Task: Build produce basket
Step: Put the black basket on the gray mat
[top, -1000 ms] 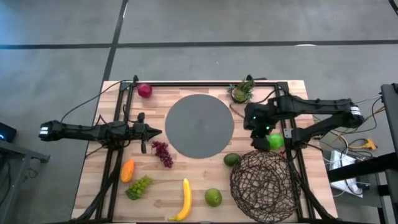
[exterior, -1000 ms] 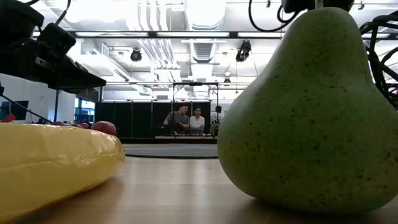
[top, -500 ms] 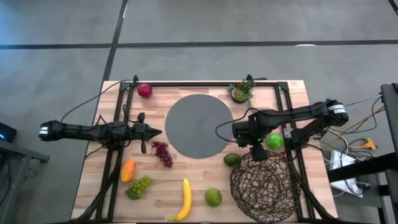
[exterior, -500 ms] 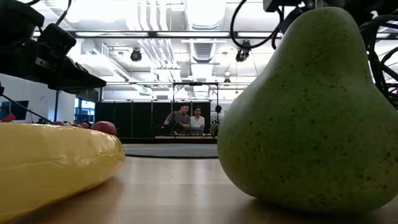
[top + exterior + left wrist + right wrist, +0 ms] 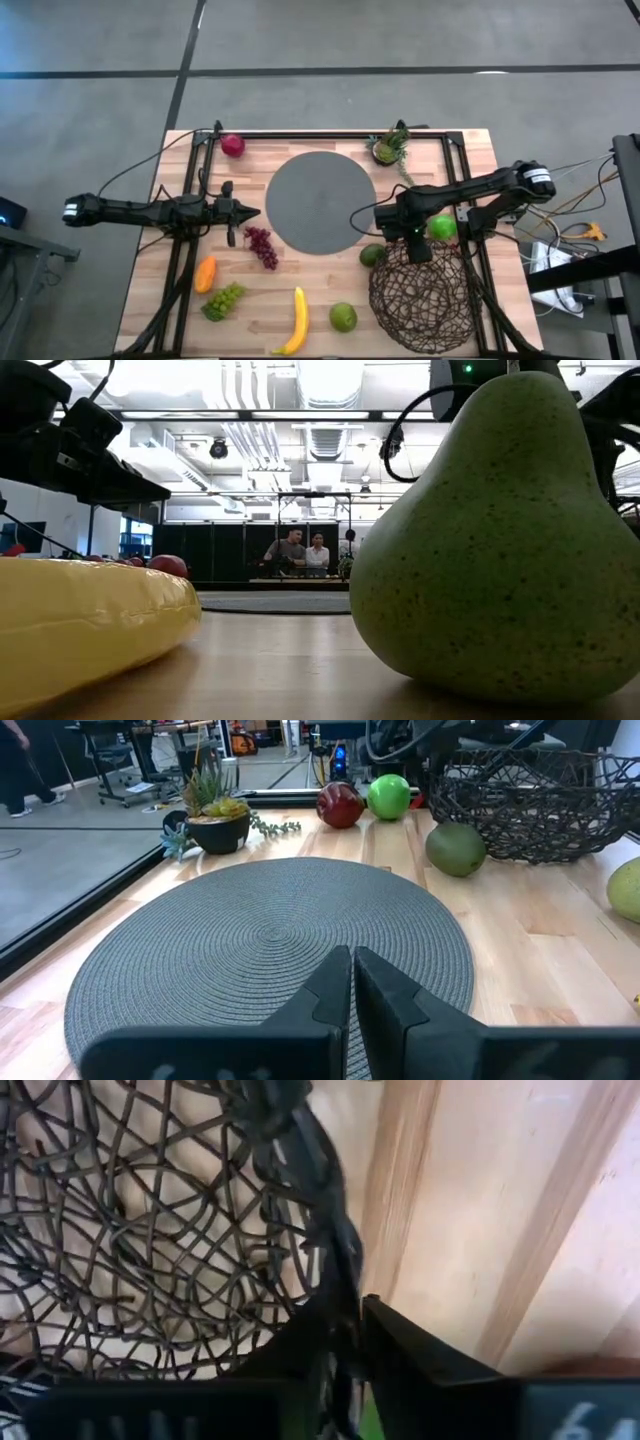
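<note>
The dark wire basket (image 5: pixel 420 297) stands on the table's near right part. My right gripper (image 5: pixel 417 250) is shut on its far rim. My left gripper (image 5: pixel 255 211) hovers shut at the left edge of the grey mat (image 5: pixel 320 200), touching nothing. Toy fruits lie on the wood: banana (image 5: pixel 297 320), green pear-shaped fruit (image 5: pixel 343 317), green grapes (image 5: pixel 225 300), orange piece (image 5: pixel 205 273), purple grapes (image 5: pixel 262 246), avocado (image 5: pixel 373 256), green apple (image 5: pixel 441 227) and a red fruit (image 5: pixel 232 146). The left wrist view shows a red apple (image 5: pixel 340 805) beside the green apple (image 5: pixel 389 796). My right gripper (image 5: pixel 345 1315) pinches the basket's thick woven rim (image 5: pixel 335 1230) between its two fingers, one inside the bowl and one outside. The fingers come from above, pointing down, at the far side of the rim. The basket's bottom rests on the table.
A small potted plant (image 5: pixel 390 147) stands at the far edge, right of the mat. A dark metal frame (image 5: pixel 330 134) runs along the table's far edge and both sides. People sit far off in the room (image 5: pixel 303 550). Bare wood lies between mat and banana.
My right gripper has moved from beside the green apple toward the table's near edge and down onto the basket's far rim. The left arm and the fruits have stayed where they were.
</note>
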You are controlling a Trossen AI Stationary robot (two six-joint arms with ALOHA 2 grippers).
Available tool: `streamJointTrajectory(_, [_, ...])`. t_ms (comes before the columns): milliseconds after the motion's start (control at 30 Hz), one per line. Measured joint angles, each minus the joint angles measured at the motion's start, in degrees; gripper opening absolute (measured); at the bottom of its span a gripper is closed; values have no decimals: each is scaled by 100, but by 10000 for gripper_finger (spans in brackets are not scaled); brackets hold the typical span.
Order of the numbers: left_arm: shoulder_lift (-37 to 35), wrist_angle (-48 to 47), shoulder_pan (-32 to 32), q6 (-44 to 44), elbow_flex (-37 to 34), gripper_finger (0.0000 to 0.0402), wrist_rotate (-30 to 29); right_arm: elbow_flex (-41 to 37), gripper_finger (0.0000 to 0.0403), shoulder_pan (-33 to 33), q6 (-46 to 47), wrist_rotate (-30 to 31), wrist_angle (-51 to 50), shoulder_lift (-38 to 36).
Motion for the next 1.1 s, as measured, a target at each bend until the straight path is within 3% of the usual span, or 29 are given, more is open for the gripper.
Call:
streamJointTrajectory(100, [-7,0,0,0,0,0,0,165,18,-16,57,-286,-187,-92])
streamJointTrajectory(367, [-7,0,0,-1,0,0,0,1358,15,-229,146,-545,-1274,-157])
streamJointTrajectory(500, [-7,0,0,0,0,0,0,1994,15,-534,106,-1059,-1560,-83])
streamJointTrajectory(633, [-7,0,0,-2,0,0,0,2518,14,-974,157,-1604,-1184,11])
streamJointTrajectory(900, [-7,0,0,0,0,0,0,2768,13,-2352,1237,-1402,1044,584])
streamJointTrajectory(1100, [-3,0,0,0,0,0,0,2770,13,-3376,1974,-1184,1377,1573])
